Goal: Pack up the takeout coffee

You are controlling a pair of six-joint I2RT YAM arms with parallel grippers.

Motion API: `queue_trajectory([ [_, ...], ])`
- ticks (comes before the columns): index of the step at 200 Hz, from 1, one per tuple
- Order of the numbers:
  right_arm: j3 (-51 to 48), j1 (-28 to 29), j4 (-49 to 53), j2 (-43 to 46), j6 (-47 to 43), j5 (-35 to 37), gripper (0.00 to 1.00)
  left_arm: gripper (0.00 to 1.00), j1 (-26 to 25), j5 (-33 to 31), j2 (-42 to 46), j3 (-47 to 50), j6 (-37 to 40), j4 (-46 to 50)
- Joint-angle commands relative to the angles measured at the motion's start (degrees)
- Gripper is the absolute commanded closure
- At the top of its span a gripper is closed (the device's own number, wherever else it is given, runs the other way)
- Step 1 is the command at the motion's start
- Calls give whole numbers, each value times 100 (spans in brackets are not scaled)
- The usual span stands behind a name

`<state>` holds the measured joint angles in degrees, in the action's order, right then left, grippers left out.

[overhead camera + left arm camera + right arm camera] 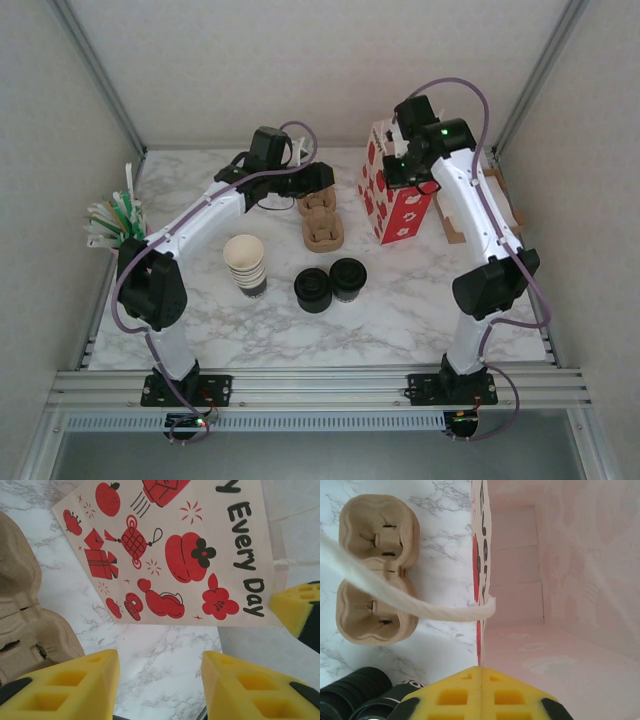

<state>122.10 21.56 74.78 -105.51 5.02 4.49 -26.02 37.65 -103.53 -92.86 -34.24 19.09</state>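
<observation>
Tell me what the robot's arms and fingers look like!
The left arm and right arm are white tubes with black joints, each trailing a purple cable. A green light glows on the right one. The fingers are bright yellow blocks with square holes and black patches.

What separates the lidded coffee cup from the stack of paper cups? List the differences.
The lidded coffee cup is single, capped in black; the stack of paper cups is several nested, open-topped, cream inside. The stack stands taller than the coffee cup. Both stand upright on the marble table.
</observation>
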Motion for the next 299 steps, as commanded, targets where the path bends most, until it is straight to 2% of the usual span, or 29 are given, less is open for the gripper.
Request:
queue_trajectory([
  [1, -254, 85, 298, 386, -82, 377, 100, 53, 36, -91, 235, 56, 101, -51],
  [126, -2340, 431, 687, 2115, 327, 1061, 100, 53, 36, -78, 363, 227, 40, -119],
  [241, -2239, 805, 1065, 2329, 801, 1309, 100, 53, -13, 3, 295, 319, -26, -261],
  [299, -2166, 947, 1213, 2210, 1110, 1528, 100, 61, -615, 222, -129, -19, 14, -254],
])
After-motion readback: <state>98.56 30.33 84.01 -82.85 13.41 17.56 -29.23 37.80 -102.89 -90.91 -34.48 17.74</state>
